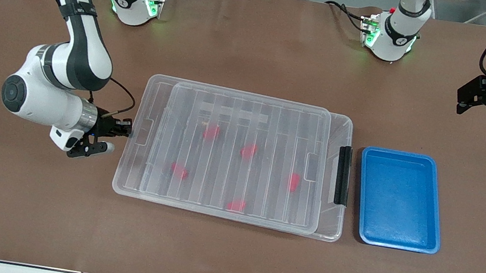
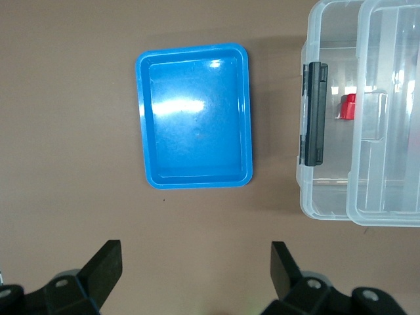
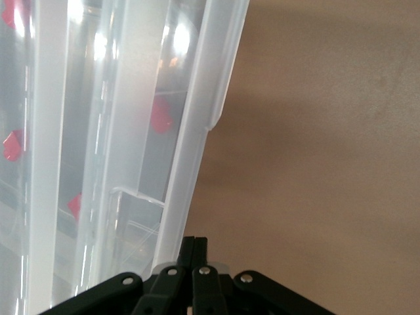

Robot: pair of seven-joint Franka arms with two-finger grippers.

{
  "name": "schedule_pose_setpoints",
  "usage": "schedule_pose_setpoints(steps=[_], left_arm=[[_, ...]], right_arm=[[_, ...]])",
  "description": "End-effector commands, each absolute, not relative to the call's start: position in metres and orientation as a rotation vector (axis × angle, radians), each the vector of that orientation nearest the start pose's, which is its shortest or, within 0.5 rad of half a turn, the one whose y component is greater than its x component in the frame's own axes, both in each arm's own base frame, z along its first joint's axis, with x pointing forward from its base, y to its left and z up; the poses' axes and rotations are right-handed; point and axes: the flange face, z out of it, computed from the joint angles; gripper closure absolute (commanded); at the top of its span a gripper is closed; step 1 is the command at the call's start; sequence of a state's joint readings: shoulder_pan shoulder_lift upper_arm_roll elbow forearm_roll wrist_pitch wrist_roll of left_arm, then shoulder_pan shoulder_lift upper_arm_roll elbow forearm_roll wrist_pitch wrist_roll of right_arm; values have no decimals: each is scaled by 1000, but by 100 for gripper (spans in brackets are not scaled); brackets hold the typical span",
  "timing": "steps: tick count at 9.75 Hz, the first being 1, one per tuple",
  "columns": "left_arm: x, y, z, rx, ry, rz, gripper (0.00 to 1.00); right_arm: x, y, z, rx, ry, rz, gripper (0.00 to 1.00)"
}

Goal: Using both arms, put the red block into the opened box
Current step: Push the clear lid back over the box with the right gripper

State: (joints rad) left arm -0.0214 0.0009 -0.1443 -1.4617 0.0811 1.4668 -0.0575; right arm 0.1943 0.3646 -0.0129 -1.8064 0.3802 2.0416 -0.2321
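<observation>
The clear box (image 1: 329,226) lies in the middle of the table with its ribbed lid (image 1: 273,126) resting on top. Several red blocks show through the lid, one of them a red block (image 1: 211,131) nearer the arms' bases; another red block (image 2: 348,106) sits by the black latch (image 1: 343,175). My right gripper (image 1: 126,130) is shut, its fingertips (image 3: 195,244) against the box rim (image 3: 197,131) at the short end toward the right arm. My left gripper (image 1: 465,100) hangs open and empty in the air over bare table at the left arm's end; my left gripper (image 2: 195,262) looks down on the tray.
A blue tray (image 1: 393,241) with nothing in it lies beside the box's latch end, toward the left arm's end of the table; the blue tray (image 2: 149,118) is a short gap from the latch (image 2: 315,113). Brown table surface surrounds both.
</observation>
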Motion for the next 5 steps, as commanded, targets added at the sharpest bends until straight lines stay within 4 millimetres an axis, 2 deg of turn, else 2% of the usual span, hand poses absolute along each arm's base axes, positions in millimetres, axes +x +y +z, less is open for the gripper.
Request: schedule_pose_setpoints(steps=[1,5], left_arm=[[539,-80,651,-3064,174,24,0],[541,-77,656,-3065,169,8,0]], right_arm=[[615,149,337,-2791,-263,168,100],[615,150,337,-2791,-265,169,100]])
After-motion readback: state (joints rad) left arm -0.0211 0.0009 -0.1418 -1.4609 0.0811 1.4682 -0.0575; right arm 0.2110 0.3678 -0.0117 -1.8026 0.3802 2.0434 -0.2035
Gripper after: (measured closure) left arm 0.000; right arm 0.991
